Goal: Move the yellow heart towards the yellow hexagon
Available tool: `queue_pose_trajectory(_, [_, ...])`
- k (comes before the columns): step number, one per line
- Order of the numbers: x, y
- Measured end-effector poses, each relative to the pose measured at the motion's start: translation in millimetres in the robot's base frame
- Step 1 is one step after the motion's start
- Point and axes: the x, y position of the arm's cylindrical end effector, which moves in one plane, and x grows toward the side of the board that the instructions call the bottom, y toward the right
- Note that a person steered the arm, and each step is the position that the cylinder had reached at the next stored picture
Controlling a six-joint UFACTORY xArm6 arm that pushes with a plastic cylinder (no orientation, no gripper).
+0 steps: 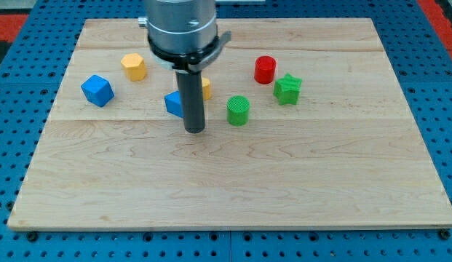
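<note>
The yellow hexagon [134, 67] lies at the upper left of the wooden board [233, 182]. The yellow heart [206, 89] is mostly hidden behind my rod, near the board's upper middle; only a sliver shows at the rod's right side. My tip [194, 131] rests on the board just below the heart, toward the view's bottom. A blue block [172, 103] sits right at the rod's left side, partly hidden.
A blue cube [97, 90] lies at the left. A green cylinder [239, 110] stands right of my tip. A red cylinder [265, 70] and a green star [287, 89] lie at the upper right. Blue pegboard surrounds the board.
</note>
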Motion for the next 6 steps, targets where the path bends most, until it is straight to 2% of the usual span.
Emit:
queue_pose_trajectory(2, [-48, 33])
queue_pose_trajectory(3, [-63, 19])
queue_pose_trajectory(5, [-86, 30])
queue_pose_trajectory(6, [-89, -24])
